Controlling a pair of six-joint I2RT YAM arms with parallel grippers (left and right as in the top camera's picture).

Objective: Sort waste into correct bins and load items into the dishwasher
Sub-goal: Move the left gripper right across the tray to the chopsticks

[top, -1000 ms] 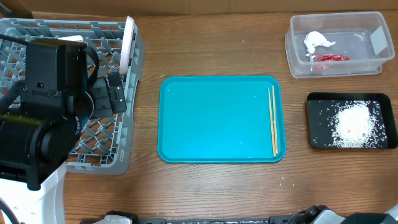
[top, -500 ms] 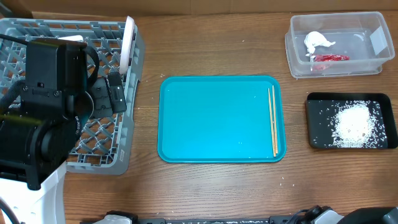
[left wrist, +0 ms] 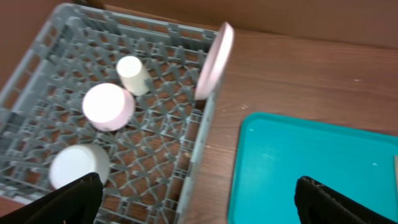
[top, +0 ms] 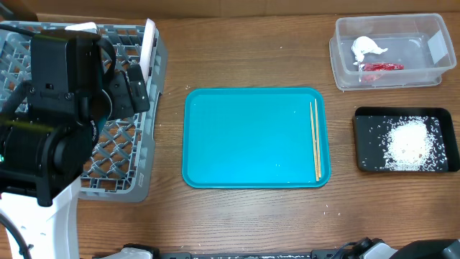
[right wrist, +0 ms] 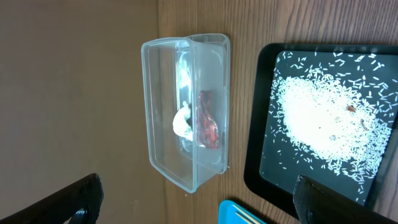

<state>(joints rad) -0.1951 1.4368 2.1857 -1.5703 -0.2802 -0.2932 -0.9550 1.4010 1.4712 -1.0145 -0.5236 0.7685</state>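
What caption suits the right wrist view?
Clear plastic tub holding white tissue and red wrapper, beside black tray of white grains.

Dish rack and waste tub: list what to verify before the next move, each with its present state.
1. Waste in the clear tub: ok; tissue wad and red wrapper lie inside.
2. Dishes in the dish rack: ok; white cup, pinkish round dish and white round dish on its floor, large plate on edge at the wall nearest the tray.
3. Teal tray cleared: not ok; chopsticks lie on it.
4. Left gripper free: ok; open, holding nothing.
5. Right gripper free: ok; open, holding nothing.
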